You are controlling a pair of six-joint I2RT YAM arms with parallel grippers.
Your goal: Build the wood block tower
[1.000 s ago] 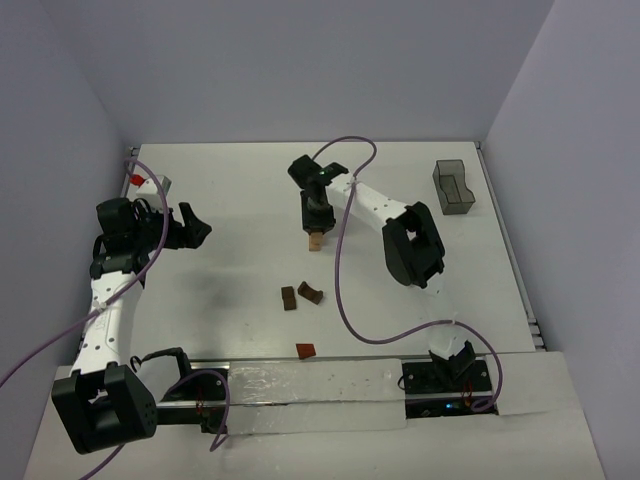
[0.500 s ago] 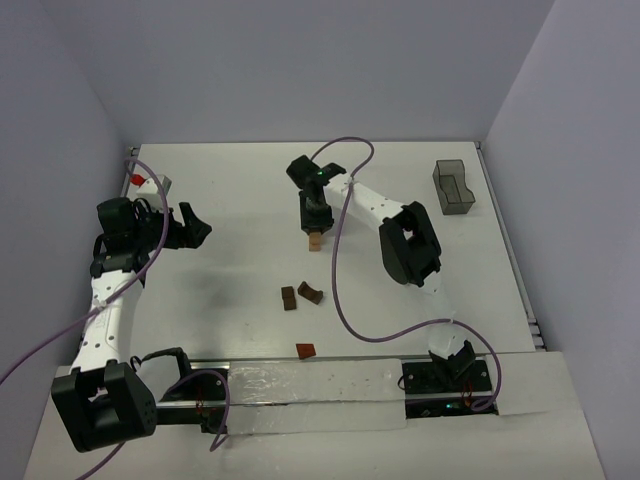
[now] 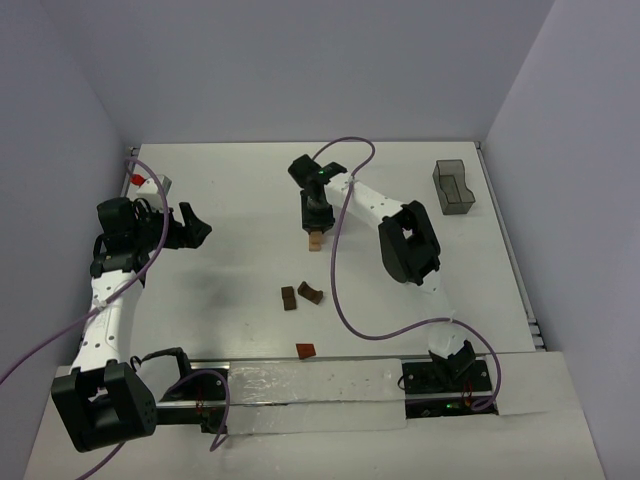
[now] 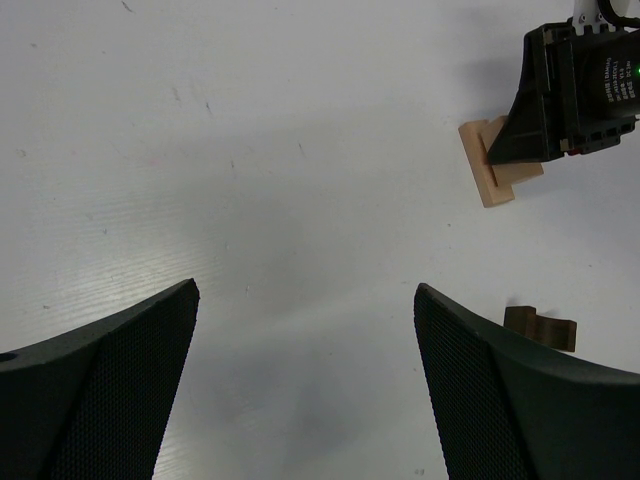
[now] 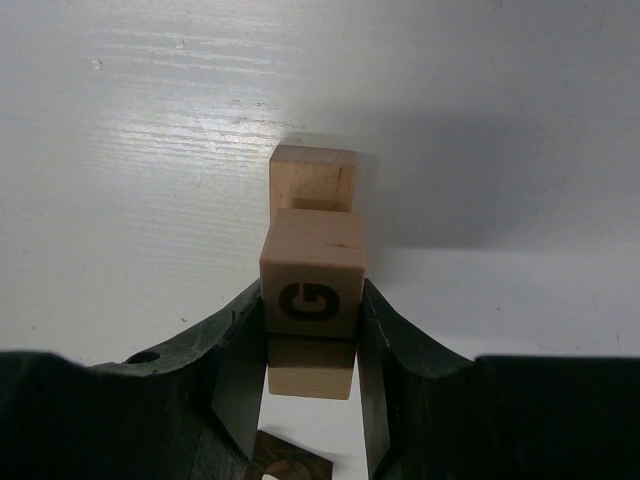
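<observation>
In the right wrist view, a light tan cube marked G (image 5: 312, 285) sits on a longer light tan piece (image 5: 313, 180) that lies on the table. Together they form a low wood block tower (image 3: 316, 241) at mid-table. My right gripper (image 5: 312, 292) is shut on the G cube, one finger against each side. My left gripper (image 4: 305, 292) hangs open over bare table far to the left (image 3: 192, 228), with nothing between its fingers. From there I see the tan stack (image 4: 492, 165) under the right gripper (image 4: 575, 90).
Two dark brown blocks (image 3: 288, 298) (image 3: 310, 293) lie in front of the stack, and a reddish-brown one (image 3: 305, 350) lies nearer the arm bases. A grey translucent bin (image 3: 453, 186) stands at the back right. The right arm's purple cable loops across the table.
The right arm's elbow has shifted very slightly. Both grippers and the blocks stay where they were.
</observation>
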